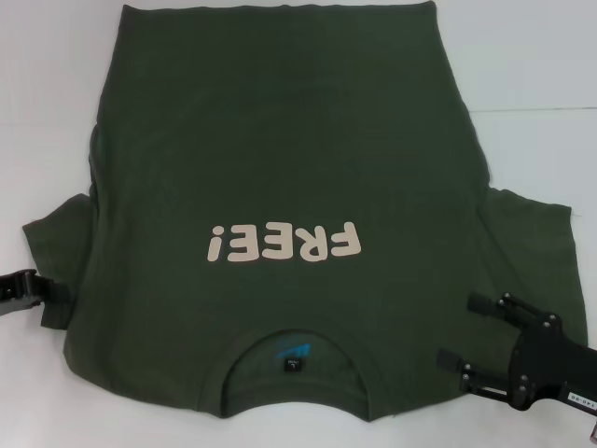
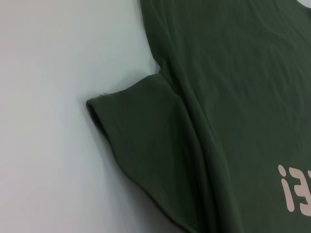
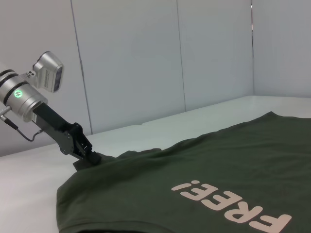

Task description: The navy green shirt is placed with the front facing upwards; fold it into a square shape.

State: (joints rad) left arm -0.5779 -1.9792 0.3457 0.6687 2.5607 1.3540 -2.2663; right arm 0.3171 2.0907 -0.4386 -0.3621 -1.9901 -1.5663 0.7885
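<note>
The navy green shirt [image 1: 280,140] lies spread front up on the white table, with its cream "FREE!" lettering [image 1: 283,243] in the middle and its collar [image 1: 294,350] toward me. My left gripper [image 1: 45,292] sits at the hem of the shirt's left sleeve [image 1: 61,238]. The right wrist view shows the left gripper [image 3: 92,158] with its tip touching that sleeve edge. My right gripper [image 1: 469,332] is open just above the shirt's right shoulder, below the right sleeve [image 1: 532,224], with nothing between its fingers. In the left wrist view the left sleeve [image 2: 141,126] has its hem raised off the table.
White table [image 1: 522,56] surrounds the shirt on the left, right and far sides. Grey wall panels [image 3: 146,58] stand behind the table's far edge. A small black-and-blue neck label [image 1: 291,359] shows inside the collar.
</note>
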